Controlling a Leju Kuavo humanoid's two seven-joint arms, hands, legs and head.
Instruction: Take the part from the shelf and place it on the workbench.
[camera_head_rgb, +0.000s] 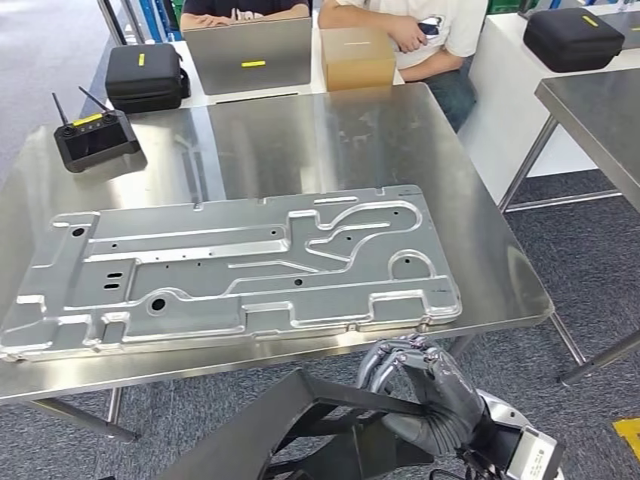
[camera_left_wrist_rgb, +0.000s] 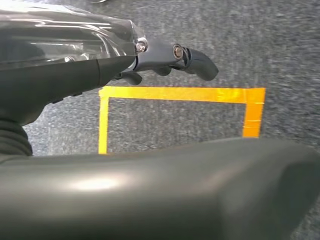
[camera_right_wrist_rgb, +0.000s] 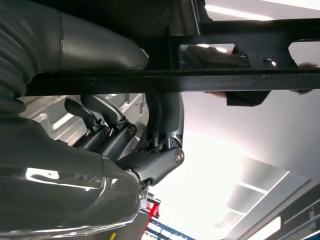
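The part is a black metal frame (camera_head_rgb: 302, 420), held up in front of the workbench's near edge, above tabletop height. My right hand (camera_head_rgb: 423, 390) grips one of its bars from the right, fingers curled over it. In the right wrist view the same bar (camera_right_wrist_rgb: 188, 80) crosses the picture, with the fingers (camera_right_wrist_rgb: 113, 130) wrapped around the frame. The steel workbench (camera_head_rgb: 468, 220) carries a large stamped metal panel (camera_head_rgb: 226, 270) across its front half. My left hand (camera_left_wrist_rgb: 158, 55) hangs over the floor, fingers stretched out and holding nothing.
A black remote controller (camera_head_rgb: 94, 138) lies at the bench's far left. Behind it are a black case (camera_head_rgb: 145, 75), a laptop (camera_head_rgb: 249, 55) and a cardboard box (camera_head_rgb: 356, 55), with two people seated there. Another steel table (camera_head_rgb: 604, 110) stands to the right. Yellow tape (camera_left_wrist_rgb: 181, 95) marks the floor.
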